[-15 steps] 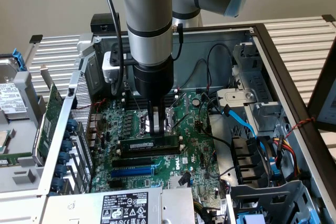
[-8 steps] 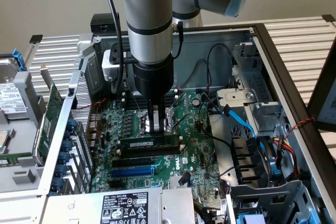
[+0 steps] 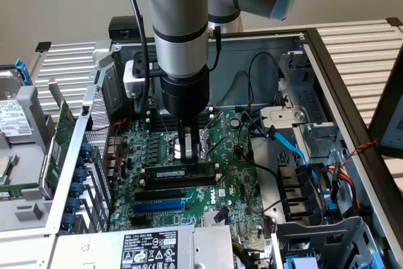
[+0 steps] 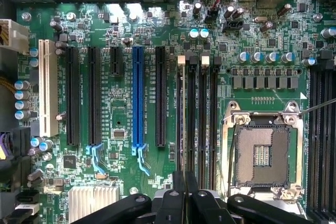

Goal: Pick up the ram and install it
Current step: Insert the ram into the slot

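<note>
- Your gripper [image 3: 183, 153] hangs straight down over the motherboard [image 3: 233, 174] in the open case. Its jaws are pinched narrow and aren't gripping anything you can see.
- The ram [image 3: 179, 173] stands upright in one of the long memory slots, white label facing the near side. It's just near of the fingertips, and you can't tell if they touch it.
- Nearer than that you've got a black slot [image 3: 165, 193], then the blue slot [image 3: 160, 206].
- In the wrist view the fingers [image 4: 179, 187] line up with the memory slots, and the open CPU socket [image 4: 262, 150] is just beside them.
- A blue cable [image 3: 296, 149] runs along the exterior view's right, well apart from the gripper.
</note>
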`<state>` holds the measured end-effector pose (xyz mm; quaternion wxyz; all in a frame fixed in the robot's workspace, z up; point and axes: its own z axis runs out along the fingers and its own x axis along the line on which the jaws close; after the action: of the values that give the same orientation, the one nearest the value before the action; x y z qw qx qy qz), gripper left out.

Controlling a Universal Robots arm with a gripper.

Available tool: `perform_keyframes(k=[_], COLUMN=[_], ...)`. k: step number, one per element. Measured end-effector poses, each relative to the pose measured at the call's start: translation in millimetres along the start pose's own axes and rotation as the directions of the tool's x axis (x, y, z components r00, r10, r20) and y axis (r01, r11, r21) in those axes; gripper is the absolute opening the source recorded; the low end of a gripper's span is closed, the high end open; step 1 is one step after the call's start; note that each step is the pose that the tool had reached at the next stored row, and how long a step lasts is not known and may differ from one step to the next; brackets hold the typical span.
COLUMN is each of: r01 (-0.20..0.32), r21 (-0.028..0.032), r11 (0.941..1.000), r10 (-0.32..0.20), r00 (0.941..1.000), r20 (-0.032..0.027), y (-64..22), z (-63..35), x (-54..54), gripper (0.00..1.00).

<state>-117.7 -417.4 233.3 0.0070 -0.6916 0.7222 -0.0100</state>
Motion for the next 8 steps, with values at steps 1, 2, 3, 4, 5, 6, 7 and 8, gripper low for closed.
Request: perform_keyframes(k=[1,2,3,4,5,6,7,8], r01=[0.0,0.0,0.0,0.0,-0.001,-0.001,-0.001,-0.001], r21=[-0.0001,-0.0001,-0.0001,0.0,-0.0001,-0.0001,0.0,0.0], r11=[1.0,1.0,1.0,1.0,1.0,1.0,1.0,1.0], r10=[0.0,0.0,0.0,0.0,0.001,0.001,0.001,0.001], r00=[1.0,1.0,1.0,1.0,1.0,1.0,1.0,1.0], r20=[-0.0001,0.0,0.0,0.0001,0.0001,0.0001,0.0001,0.0002], y=[0.0,0.0,0.0,0.1,0.2,0.3,0.5,0.5], z=[0.0,0.0,0.1,0.1,0.1,0.2,0.2,0.3], x=[0.0,0.0,0.0,0.0,0.0,0.0,0.0,0.0], gripper=[0.12,0.12,0.12,0.12,0.12,0.12,0.12,0.12])
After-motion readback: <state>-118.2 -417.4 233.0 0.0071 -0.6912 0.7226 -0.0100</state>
